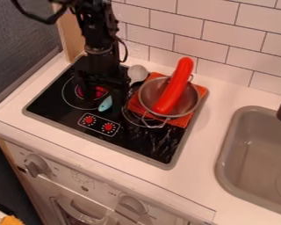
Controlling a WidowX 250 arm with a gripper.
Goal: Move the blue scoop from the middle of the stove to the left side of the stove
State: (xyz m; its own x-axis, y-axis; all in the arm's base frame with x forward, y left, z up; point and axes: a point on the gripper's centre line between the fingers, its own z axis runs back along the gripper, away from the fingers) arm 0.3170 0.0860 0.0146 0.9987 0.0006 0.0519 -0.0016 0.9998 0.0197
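Camera view, looking down at a slant: a black gripper hangs over the left-middle of a black toy stove; how far open it is, and whether it has hold of anything, cannot be told. The blue scoop shows a light-blue end beside the gripper, near a red-lit burner and behind two red knobs. To the right, a metal pot with a long red object leaning in it sits over an orange-red mat, before white wall tiles.
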